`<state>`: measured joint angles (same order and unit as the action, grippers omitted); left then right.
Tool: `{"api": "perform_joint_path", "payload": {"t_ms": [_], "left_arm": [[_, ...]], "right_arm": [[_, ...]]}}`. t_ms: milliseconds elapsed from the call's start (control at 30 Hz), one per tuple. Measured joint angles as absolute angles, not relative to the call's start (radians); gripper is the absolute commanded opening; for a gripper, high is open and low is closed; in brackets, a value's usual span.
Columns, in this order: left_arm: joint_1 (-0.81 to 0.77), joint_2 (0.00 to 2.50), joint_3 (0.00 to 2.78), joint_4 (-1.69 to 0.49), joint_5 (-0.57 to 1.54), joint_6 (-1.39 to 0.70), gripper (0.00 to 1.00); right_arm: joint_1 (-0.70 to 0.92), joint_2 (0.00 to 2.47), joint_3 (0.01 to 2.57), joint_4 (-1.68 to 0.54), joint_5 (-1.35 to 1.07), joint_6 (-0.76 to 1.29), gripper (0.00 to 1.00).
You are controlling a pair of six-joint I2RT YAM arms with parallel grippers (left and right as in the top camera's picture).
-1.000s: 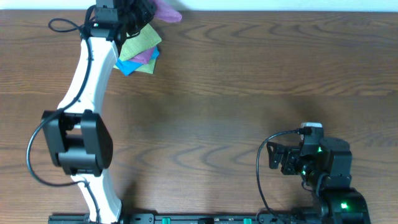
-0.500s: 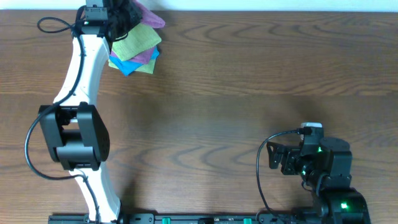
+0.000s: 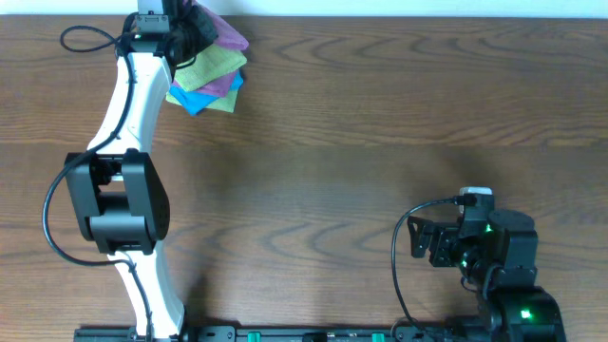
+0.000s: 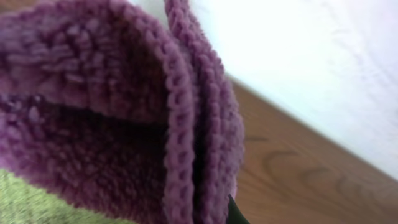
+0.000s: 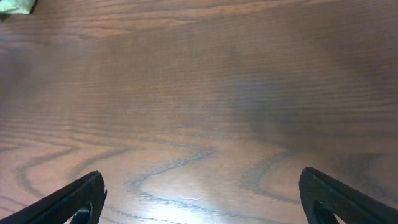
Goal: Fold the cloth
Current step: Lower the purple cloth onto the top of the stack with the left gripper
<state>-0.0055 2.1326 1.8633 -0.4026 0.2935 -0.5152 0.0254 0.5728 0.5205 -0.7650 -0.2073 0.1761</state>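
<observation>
A purple knitted cloth (image 3: 226, 36) lies at the top of a small stack at the table's far left back edge, over a green cloth (image 3: 211, 65), a pink one and a blue one (image 3: 198, 103). My left gripper (image 3: 193, 21) is over the stack's back edge and is shut on the purple cloth, which fills the left wrist view (image 4: 124, 118) as doubled layers. My right gripper (image 5: 199, 199) is open and empty, low over bare wood near the front right; its arm shows in the overhead view (image 3: 475, 249).
The white wall runs along the table's back edge (image 4: 311, 56), right behind the stack. A corner of green cloth (image 5: 15, 6) shows far off in the right wrist view. Brown wood tabletop (image 3: 380, 142) lies between the arms.
My left gripper moved left and down with the purple cloth, drawing it in over the stack. The right arm has not moved.
</observation>
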Motion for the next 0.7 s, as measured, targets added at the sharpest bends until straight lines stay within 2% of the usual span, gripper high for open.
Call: {"api": "perform_joint_path", "payload": {"t_ms": [333,600,700], "left_arm": [[0.000,2.138,1.864,-0.583,0.229,-0.437,0.06],[0.000,2.138,1.864,-0.645,0.175,-0.388,0.06],[0.000,2.138,1.864,-0.651,0.165,-0.374,0.10]], "right_arm": [[0.025,0.573,0.521,-0.765,-0.207,0.176,0.99],[0.025,0.573,0.521,-0.765,-0.207,0.176,0.99],[0.025,0.573,0.521,-0.765,-0.207,0.176,0.99]]}}
